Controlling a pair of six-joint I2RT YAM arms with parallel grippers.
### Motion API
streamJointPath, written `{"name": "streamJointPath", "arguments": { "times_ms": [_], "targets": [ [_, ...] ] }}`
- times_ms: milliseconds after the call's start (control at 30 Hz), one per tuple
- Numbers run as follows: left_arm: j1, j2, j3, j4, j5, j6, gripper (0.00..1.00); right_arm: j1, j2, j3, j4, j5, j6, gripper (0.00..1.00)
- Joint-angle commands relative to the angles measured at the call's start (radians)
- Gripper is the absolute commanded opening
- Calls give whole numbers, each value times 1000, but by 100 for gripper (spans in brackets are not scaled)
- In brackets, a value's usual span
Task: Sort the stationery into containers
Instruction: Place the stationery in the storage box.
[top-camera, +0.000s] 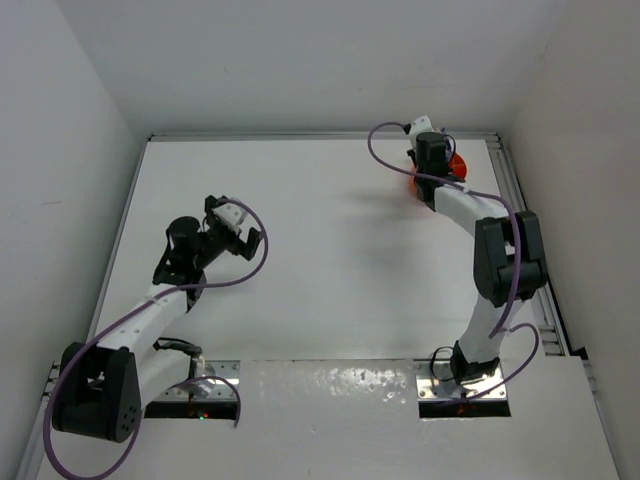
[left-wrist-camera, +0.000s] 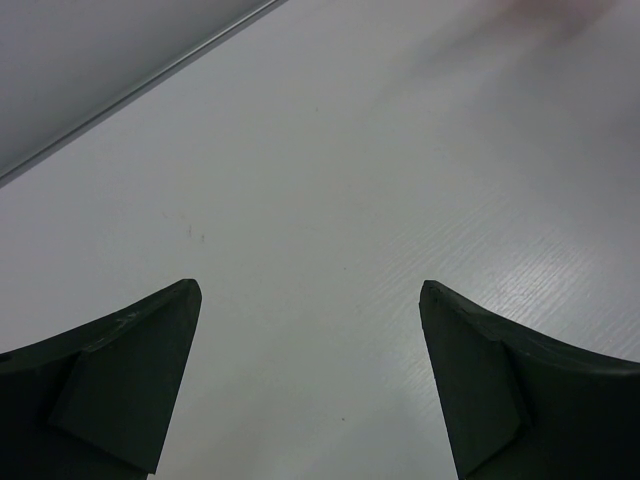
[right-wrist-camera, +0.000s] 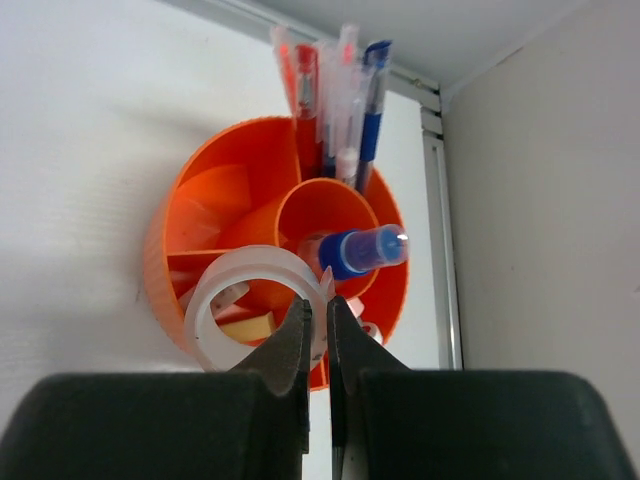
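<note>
right claw (right-wrist-camera: 318, 318): clenched. the two fingers stand almost together, with only a thin slit between them, and the right-hand wall of the clear tape ring (right-wrist-camera: 250, 262) sits in that slit. the ring is grasped by its edge and extends to the left of the fingertips, tilted, with its open face toward the wrist camera.

the ring lies over the near rim of the round orange tub (right-wrist-camera: 172, 235), covering part of the near compartments. whether it touches the rim cannot be told. a tan piece (right-wrist-camera: 245, 327) is visible through the ring's opening.

tub contents, right wrist view:
- a red pen (right-wrist-camera: 306, 100) and a blue pen (right-wrist-camera: 372, 110) stand upright in the far compartment, with pale pens between them
- a small clear bottle with a blue cap (right-wrist-camera: 358, 250) lies tilted across the central cup, just beyond the fingertips and to their right

the tub stands on the white desk (top-camera: 330, 260) at the far right corner, near the side wall. in the top view it is mostly covered by the right wrist.

left claw (left-wrist-camera: 308, 290): released. its fingers are spread wide apart with only bare desk surface between them. it hangs over the left half of the desk, well apart from the tub
</note>
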Motion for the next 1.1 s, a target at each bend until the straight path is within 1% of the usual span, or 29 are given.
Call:
{"name": "streamJointPath", "arguments": {
  "times_ms": [0,100,367,600,933,1067],
  "targets": [
    [-2,-21,-11,47,0,-17,89,6,-80,-10,36,31,33,0],
    [0,-22,-16,54,-4,-20,89,5,-84,-44,59,50,21,0],
    [0,-30,-17,51,-8,-14,89,-21,-55,-70,116,70,-5,0],
    [0,-27,-14,52,-8,-14,89,-61,-38,-81,104,85,22,0],
    [0,-19,-5,49,-8,-8,89,-107,-54,-111,97,120,27,0],
    [0,-15,-3,51,-8,-3,89,-100,-78,-107,81,82,-4,0]
  ]
}}
